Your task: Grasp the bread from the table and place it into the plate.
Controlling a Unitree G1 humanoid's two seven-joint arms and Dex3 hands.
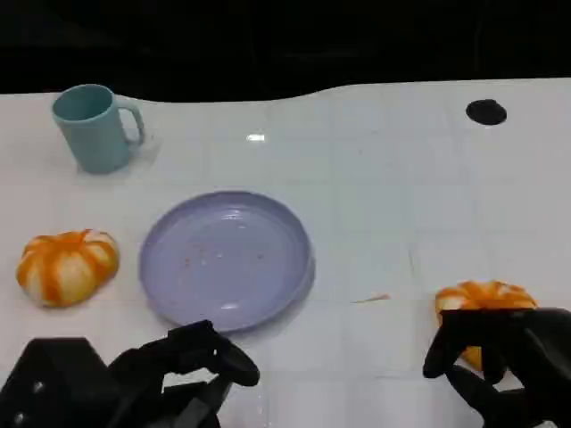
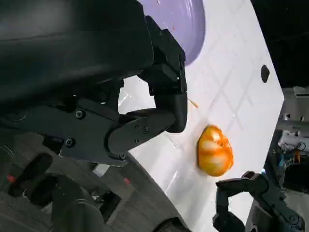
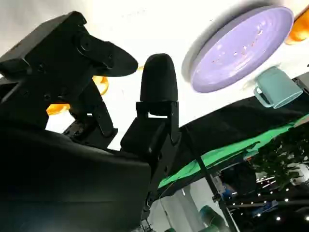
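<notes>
Right hand [image 1: 500,357] sits shut right by the bread [image 1: 484,299], not holding it; left hand [image 1: 169,374] loose by the plate [image 1: 178,303].

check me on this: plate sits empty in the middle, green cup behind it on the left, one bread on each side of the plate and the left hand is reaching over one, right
Wrong hand. In the head view it is the right hand that reaches over a bread; the left hand hangs near the plate, apart from the other bread. The cup and the rest stand.

White tiled table [image 1: 401,205], black backdrop [image 1: 268,40], green cloth [image 3: 227,150]
</notes>
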